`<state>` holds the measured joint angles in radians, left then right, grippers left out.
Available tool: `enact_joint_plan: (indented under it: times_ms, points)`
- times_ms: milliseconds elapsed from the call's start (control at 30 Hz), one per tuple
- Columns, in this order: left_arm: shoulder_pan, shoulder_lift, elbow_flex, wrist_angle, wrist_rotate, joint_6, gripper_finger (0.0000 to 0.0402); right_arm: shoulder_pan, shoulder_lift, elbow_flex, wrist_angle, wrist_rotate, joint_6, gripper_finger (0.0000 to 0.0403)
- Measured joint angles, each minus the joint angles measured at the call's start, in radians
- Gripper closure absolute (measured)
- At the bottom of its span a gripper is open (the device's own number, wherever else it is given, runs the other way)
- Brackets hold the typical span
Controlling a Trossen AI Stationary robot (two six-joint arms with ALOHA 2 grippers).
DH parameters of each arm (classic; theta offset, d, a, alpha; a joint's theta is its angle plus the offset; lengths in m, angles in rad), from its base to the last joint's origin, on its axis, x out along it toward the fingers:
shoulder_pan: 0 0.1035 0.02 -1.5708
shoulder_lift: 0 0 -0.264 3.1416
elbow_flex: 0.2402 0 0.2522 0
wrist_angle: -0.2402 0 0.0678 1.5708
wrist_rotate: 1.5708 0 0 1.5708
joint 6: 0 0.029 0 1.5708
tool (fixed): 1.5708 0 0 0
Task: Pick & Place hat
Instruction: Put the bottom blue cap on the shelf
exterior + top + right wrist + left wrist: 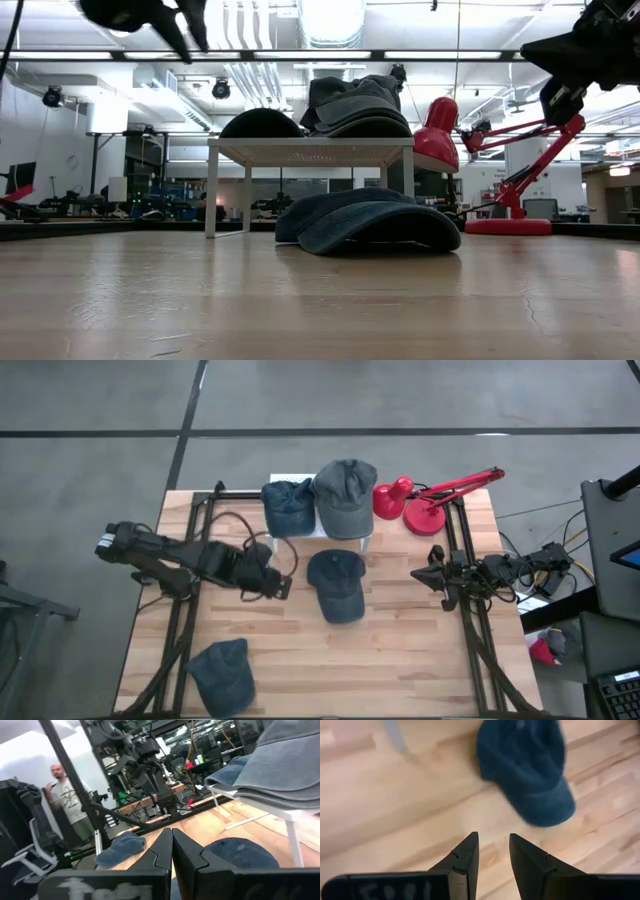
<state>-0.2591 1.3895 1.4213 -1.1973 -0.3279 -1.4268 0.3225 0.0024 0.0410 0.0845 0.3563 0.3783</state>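
Observation:
A dark blue cap [335, 585] lies brim-down on the wooden table's middle; it also shows in the low view [365, 222] and the left wrist view [525, 770]. My left gripper [283, 586] hangs above the table, just left of this cap, open and empty; its fingertips [492, 840] point toward the cap. My right gripper [430, 575] hovers to the cap's right, shut and empty [171, 837]. A blue denim hat [288, 505] and a grey hat [345, 495] rest on a small white stand [310, 150] at the far middle.
Another blue cap [222, 675] lies at the table's near left corner. A red desk lamp [425, 500] stands at the far right. Black arm frames [190, 560] run along both table sides. A person [62, 790] stands in the room beyond the table.

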Motion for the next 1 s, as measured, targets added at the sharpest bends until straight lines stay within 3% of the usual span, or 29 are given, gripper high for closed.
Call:
enact_joint_plan:
  times_ms: [600, 1000]
  points:
    - [-0.285, 0.001, -0.173, 0.067, 0.043, -0.541, 0.03, 0.0, 0.0, 0.0, 0.001, -0.017, -0.023, 0.0394]
    - [-0.414, 0.002, -0.196, 0.153, 0.115, -0.739, 0.03, 0.0, 0.0, 0.0, 0.0, -0.017, -0.024, 0.0394]
